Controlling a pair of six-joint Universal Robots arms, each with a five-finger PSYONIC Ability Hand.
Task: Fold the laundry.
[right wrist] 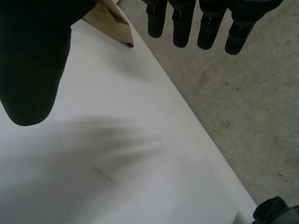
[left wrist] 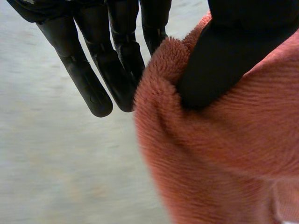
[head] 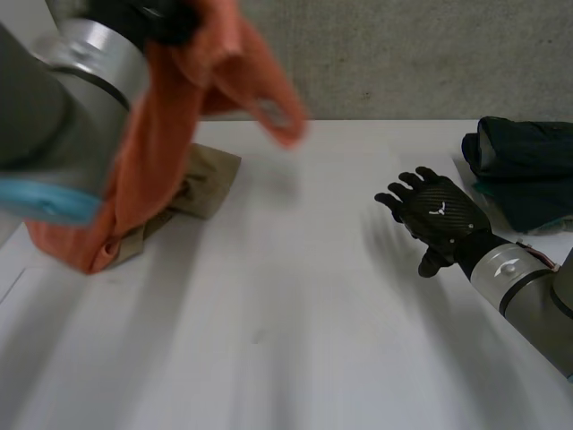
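the left hand (left wrist: 117, 56) has an orange fleece cloth (head: 152, 152) pinched between thumb and straight fingers, hanging in the air above the far-left part of the white desk (head: 295, 305). its lower end droops onto a tan cloth (head: 208, 179) lying there. the right hand (head: 439, 215) hovers over the desk's right side, fingers spread and holding nothing, near a pile of dark clothes (head: 524, 170).

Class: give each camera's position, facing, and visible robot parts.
Head view: behind the arms, looking down at the white table; left arm, open right hand show.
Left wrist view: on that wrist, facing along the left hand pinching the orange cloth.
Right wrist view: on that wrist, facing table and floor; its fingers, thumb show.
Shared: tan cloth, in head and right wrist views.
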